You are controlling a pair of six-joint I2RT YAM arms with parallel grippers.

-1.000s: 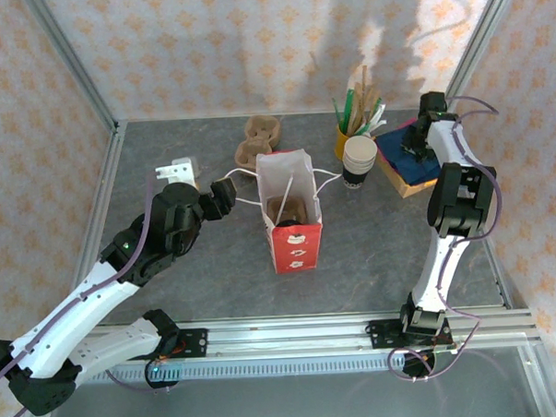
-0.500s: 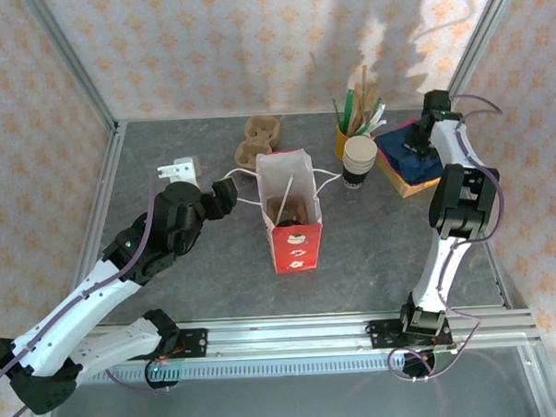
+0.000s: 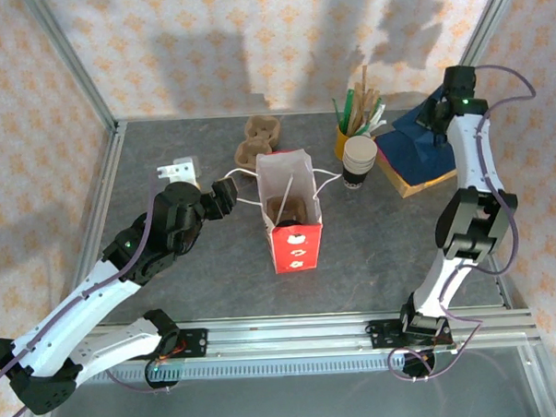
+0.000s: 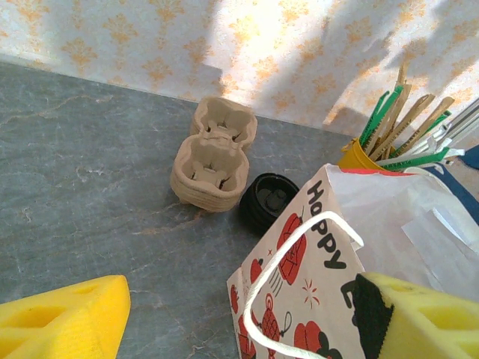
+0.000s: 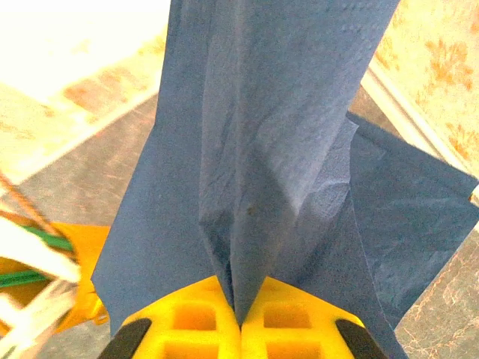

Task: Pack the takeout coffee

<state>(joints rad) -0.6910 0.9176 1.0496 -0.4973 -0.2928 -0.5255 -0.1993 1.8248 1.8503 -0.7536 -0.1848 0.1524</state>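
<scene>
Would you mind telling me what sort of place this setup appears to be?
Probably a robot test cell staged as a café takeout counter. Patterned panels in a metal frame enclose the table, which holds a red paper bag, stacked paper cups and a yellow holder of stirrers.

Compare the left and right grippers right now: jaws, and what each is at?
The left gripper is open; the right gripper is shut on a blue napkin. The left gripper sits beside the red bag, whose white handle loops between its open jaws, ungripped; the right gripper is at the far right corner, pinching the napkin at a fold. Shared: both have yellow finger pads.
</scene>
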